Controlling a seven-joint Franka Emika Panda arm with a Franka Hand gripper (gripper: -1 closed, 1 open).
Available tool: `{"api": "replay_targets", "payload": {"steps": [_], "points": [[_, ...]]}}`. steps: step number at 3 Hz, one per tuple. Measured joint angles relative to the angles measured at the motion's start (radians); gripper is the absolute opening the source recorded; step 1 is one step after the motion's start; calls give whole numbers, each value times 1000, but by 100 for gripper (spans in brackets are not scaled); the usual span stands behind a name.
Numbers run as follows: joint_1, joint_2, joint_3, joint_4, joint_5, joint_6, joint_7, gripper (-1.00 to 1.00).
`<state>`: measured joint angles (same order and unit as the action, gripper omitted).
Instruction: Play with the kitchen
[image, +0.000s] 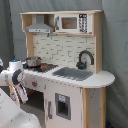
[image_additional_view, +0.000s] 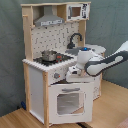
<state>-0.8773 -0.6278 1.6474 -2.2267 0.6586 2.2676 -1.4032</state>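
**Arm at the front of the toy kitchen**

I am looking at the kitchen (image_additional_view: 60, 65) standing upright on a wooden floor (image_additional_view: 107, 107) against a grey backdrop, filling most of both exterior views. In the second exterior view my arm (image_additional_view: 107, 59) is reaching in from the second exterior view's right, and its gripper (image_additional_view: 70, 76) is sitting right at the front panel, just above the oven door (image_additional_view: 70, 102) and beside a knob (image_additional_view: 56, 76). I cannot tell whether the jaws are open or closed, nor whether they are touching anything.

A small metal pot (image_additional_view: 48, 55) is sitting on the black hob (image_additional_view: 56, 59), under the hood (image_additional_view: 49, 20). The black faucet (image_additional_view: 75, 39) is curving over the sink further along the counter, and the microwave (image_additional_view: 76, 11) is sitting on the top shelf.

In the first exterior view the arm (image: 14, 80) is showing at the first exterior view's left edge, near the hob end of the counter, while the grey sink (image: 74, 73) is lying towards the right.
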Motion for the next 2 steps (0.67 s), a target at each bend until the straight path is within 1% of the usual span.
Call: {"api": "replay_targets", "payload": {"steps": [1, 2], "points": [[-40, 0, 57, 0, 55, 4, 55, -100], [-43, -1, 95, 17, 67, 5, 151, -100]]}}
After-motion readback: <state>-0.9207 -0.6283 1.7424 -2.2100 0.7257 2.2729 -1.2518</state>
